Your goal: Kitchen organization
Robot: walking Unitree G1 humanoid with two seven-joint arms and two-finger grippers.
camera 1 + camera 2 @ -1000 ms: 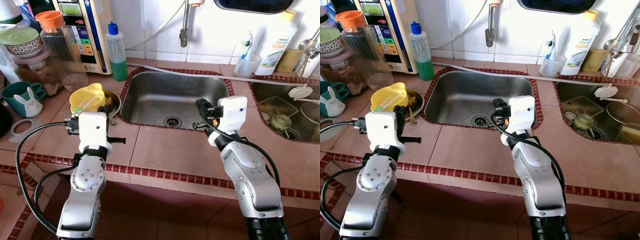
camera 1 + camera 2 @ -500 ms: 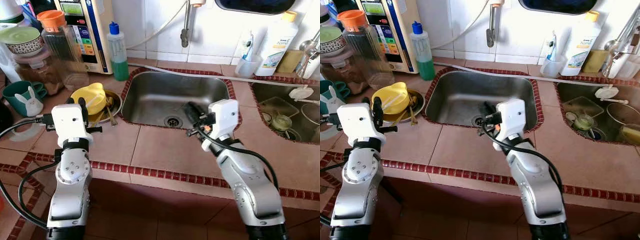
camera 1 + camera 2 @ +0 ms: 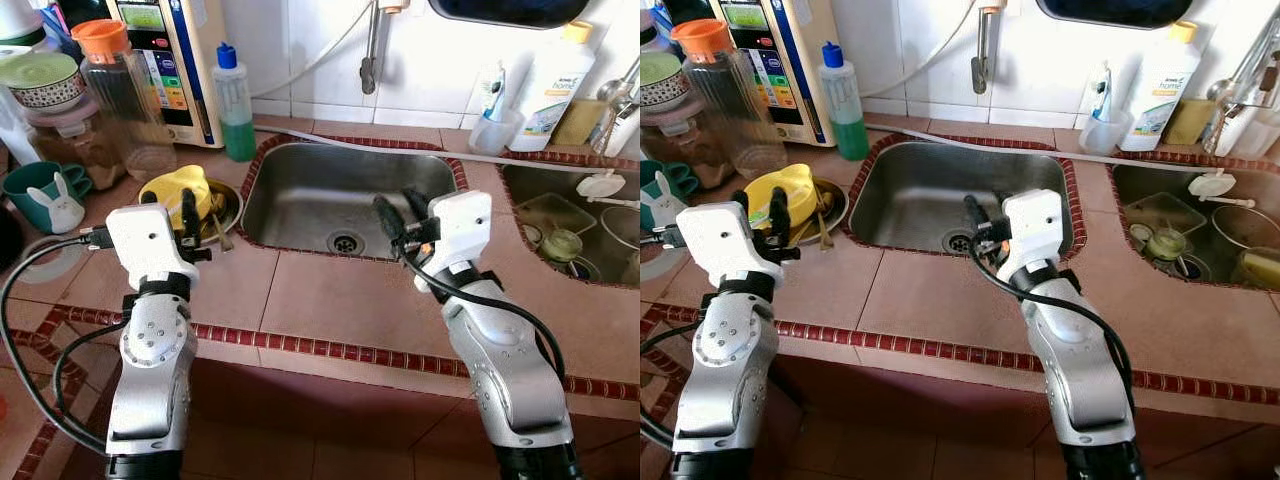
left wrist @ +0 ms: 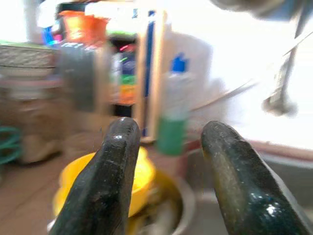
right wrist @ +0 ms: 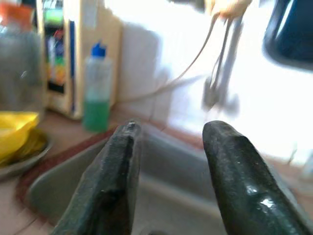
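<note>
Risk first. My left gripper [image 3: 186, 212] hangs just at the 6 o'clock side of the yellow bowl [image 3: 176, 190], which sits tilted in a metal dish [image 3: 229, 203] with utensils [image 3: 219, 232] lying loose beside it. In my judgement a hasty reach could clip the bowl's rim and tip it, or knock a utensil toward the sink [image 3: 345, 195] at its 3 o'clock. The jar [image 3: 125, 100] and soap bottle [image 3: 236, 105] stand close at 11 and 1 o'clock of the bowl; a wide swing could strike either. The left wrist view is blurred, so fine alignment is uncertain.

Left gripper: fingers [image 4: 105, 181] well apart, holding nothing, touching nothing I can see.

Right gripper [image 3: 400, 212]: raised over the sink's near edge, fingers [image 5: 112, 181] parted, empty, clear of the basin.
</note>
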